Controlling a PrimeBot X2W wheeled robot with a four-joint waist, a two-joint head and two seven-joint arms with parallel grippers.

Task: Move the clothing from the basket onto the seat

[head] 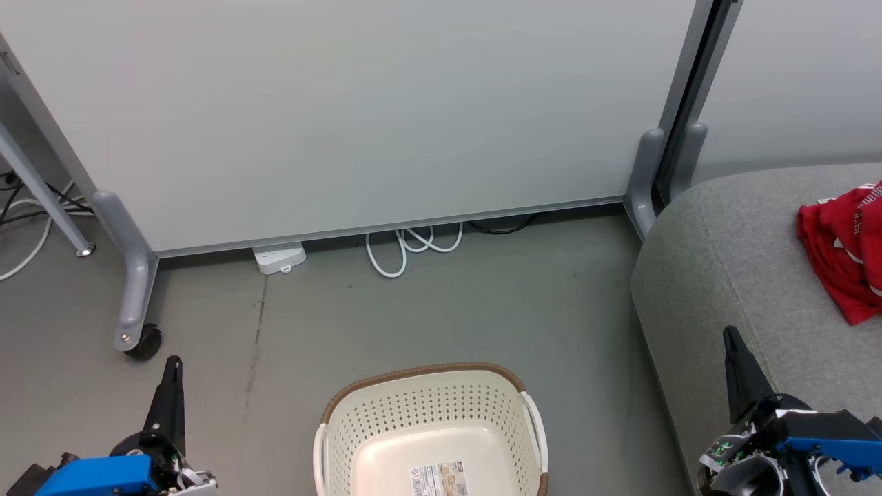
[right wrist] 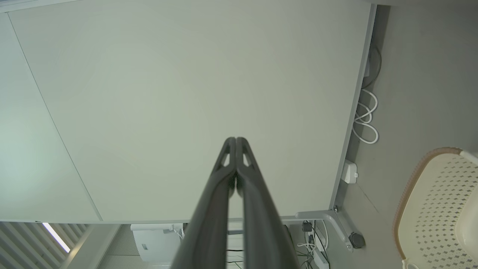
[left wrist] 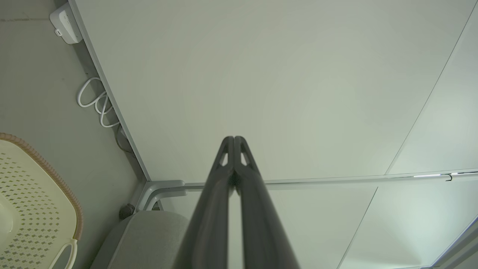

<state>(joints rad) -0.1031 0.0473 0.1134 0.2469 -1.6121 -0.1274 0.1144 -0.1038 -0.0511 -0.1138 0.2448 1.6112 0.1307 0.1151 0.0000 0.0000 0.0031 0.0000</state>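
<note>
A cream basket (head: 422, 370) with a brown woven-look rim stands on the grey floor (head: 427, 310) at the near centre, its perforated walls and pale base in plain sight and a barcode label (head: 441, 479) showing on the base. To its right rises the rounded corner of the grey seat (head: 716, 269), close to the basket but not touching it. The red clothing (head: 837, 248), marked with white stripes, lies crumpled on top of the seat at the far right, partly cut off by the picture's edge. The left hand (head: 173, 364) hangs low at the near left over the floor, well apart from the basket, and the left wrist view shows its two dark fingers (left wrist: 218, 175) clenched tip to tip with nothing between them. The right hand (head: 730, 335) stands at the near right in front of the seat's edge, its fingers (right wrist: 220, 175) likewise pressed together on nothing in the right wrist view. Behind everything runs a pale wheeled partition (head: 358, 110); a white power strip (head: 279, 258) and a looped white cable (head: 413, 244) lie on the floor at its foot.
</note>
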